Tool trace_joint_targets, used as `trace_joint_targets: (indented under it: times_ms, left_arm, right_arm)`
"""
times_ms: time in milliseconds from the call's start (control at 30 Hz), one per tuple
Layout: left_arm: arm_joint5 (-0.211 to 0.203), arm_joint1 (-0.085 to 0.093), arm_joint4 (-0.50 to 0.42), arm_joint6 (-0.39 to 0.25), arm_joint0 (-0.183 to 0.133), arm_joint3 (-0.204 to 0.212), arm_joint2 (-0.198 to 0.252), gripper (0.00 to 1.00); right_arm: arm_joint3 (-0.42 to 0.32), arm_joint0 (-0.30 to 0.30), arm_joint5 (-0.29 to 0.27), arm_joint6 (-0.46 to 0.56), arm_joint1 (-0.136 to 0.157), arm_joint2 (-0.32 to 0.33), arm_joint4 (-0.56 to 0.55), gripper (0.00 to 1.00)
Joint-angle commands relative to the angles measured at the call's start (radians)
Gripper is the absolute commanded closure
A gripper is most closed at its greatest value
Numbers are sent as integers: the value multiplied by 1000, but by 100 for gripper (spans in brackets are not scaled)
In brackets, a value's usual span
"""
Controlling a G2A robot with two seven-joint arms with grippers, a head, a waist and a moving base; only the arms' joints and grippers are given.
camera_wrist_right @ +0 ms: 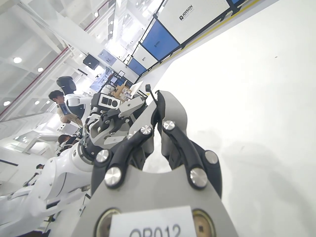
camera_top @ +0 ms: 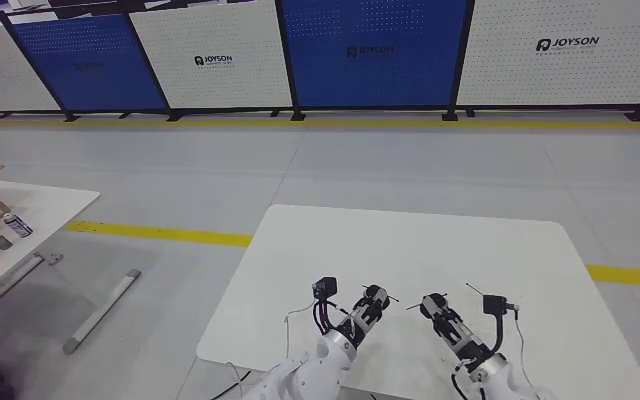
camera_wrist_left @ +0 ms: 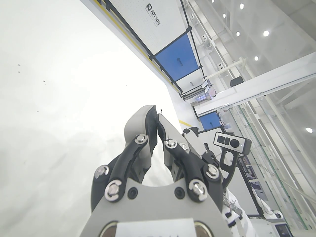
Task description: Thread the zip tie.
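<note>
The surface (camera_top: 420,240) has a white top, smooth and matt, with a few dark specks. The left tool (camera_wrist_left: 156,110) has matt grey finger shells (camera_wrist_left: 134,124), plastic by the look. Its black ribbed pads (camera_wrist_left: 151,131) are dull and rubbery, its black links (camera_wrist_left: 128,154) are semi-gloss, and its pivot pins (camera_wrist_left: 140,138) are bright polished metal. A white paper label (camera_wrist_left: 153,228) sits on the grey base. The right tool (camera_wrist_right: 158,97) has the same materials and finish. The zip tie (camera_wrist_right: 148,87) is thin black plastic, smooth. The floor (camera_top: 200,170) is pale grey, smooth and faintly glossy.
</note>
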Motion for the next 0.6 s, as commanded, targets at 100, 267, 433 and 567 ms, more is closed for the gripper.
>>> trace_joint_targets:
  times_ms: [100, 267, 433, 567]
  left_arm:
    - [0, 0, 0, 0, 0, 0, 0, 100]
    - [0, 0, 0, 0, 0, 0, 0, 100]
    - [0, 0, 0, 0, 0, 0, 0, 100]
    - [0, 0, 0, 0, 0, 0, 0, 100]
  right_arm:
    - [8, 13, 54, -73, -21, -39, -25, 100]
    - [38, 48, 110, -147, -49, -101, -75, 100]
    - [38, 48, 110, -147, -49, -101, -75, 100]
    - [38, 48, 110, -147, -49, -100, -74, 100]
